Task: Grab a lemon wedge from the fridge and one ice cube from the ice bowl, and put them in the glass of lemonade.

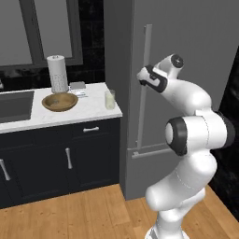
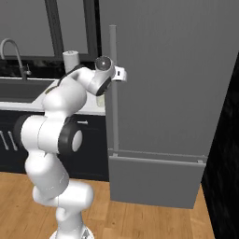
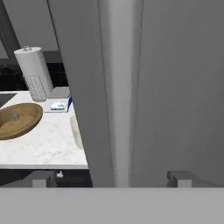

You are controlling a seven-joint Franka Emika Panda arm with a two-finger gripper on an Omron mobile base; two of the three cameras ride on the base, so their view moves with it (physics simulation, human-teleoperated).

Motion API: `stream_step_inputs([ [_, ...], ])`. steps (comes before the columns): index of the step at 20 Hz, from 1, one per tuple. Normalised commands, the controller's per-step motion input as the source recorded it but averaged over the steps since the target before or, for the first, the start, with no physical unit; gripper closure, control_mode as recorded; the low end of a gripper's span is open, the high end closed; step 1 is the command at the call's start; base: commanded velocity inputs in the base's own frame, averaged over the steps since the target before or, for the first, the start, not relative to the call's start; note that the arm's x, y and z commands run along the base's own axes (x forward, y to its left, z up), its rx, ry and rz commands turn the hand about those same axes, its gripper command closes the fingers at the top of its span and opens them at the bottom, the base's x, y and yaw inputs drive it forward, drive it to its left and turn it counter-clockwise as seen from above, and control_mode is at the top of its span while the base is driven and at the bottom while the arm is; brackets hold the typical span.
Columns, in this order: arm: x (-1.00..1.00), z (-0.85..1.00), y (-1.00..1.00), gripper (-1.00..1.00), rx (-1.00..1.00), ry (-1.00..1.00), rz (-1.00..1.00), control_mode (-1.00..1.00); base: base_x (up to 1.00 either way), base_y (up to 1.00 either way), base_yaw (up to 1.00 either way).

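Fingers [image 3: 39,180] are spread wide either side of the fridge's [image 2: 177,84] bar handle [image 3: 120,87], gripping nothing. I'd center, clamp, then swing the door out slowly.

No text, label or number can be read anywhere

Paper towel roll [image 1: 58,73] stands beside sink [image 1: 16,105] on counter [image 1: 88,109].
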Motion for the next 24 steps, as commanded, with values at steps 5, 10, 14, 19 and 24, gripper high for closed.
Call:
stream_step_inputs([
  [5,0.37,-0.37,0.00,-1.00,0.00,-0.14,0.01,-1.00,0.00,0.00,0.00],
  [10,0.34,-0.13,-0.05,-1.00,0.00,0.00,0.00,-1.00,0.00,0.00,0.00],
  [14,0.36,-0.05,-0.18,-1.00,0.00,0.00,0.00,-1.00,0.00,0.00,0.00],
  [19,0.47,-0.10,-0.16,-1.00,0.00,0.00,0.01,-1.00,0.00,0.00,0.00],
  [24,0.53,-0.21,-0.01,-1.00,0.00,0.00,0.05,-1.00,0.00,0.00,0.00],
])
